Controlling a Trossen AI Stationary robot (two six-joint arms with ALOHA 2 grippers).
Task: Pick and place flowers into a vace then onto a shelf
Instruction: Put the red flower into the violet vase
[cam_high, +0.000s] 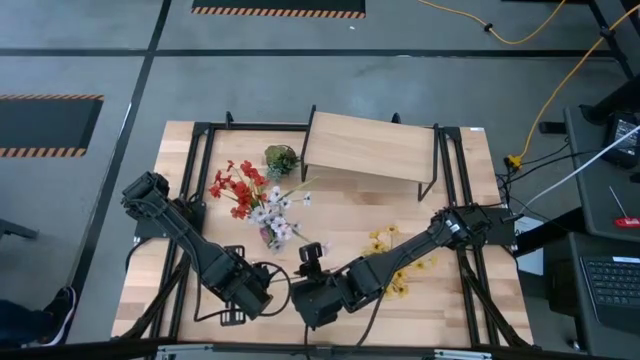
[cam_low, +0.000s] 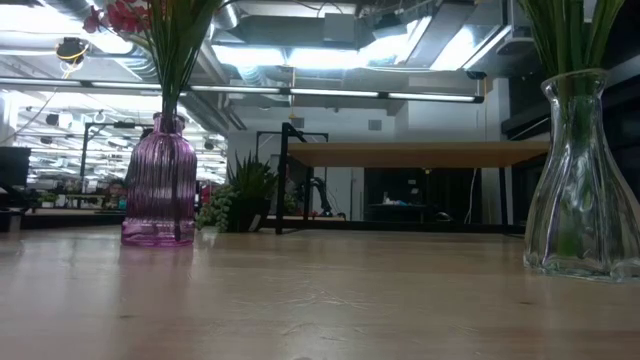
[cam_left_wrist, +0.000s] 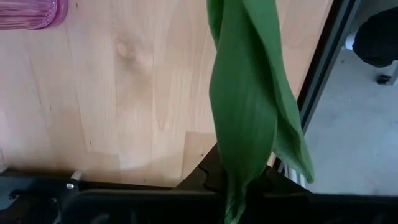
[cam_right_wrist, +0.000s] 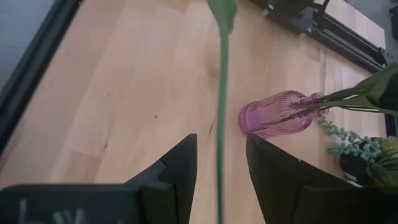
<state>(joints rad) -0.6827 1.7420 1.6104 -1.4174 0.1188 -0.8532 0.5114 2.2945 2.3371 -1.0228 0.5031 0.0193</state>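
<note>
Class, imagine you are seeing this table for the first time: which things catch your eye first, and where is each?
The red and white flowers stand in a purple vase left of centre. Behind them stands the wooden shelf, at the table's far edge. At the near edge the two grippers meet: the left gripper is shut on a green leafy stem, and a thin stem runs between the open fingers of the right gripper.
</note>
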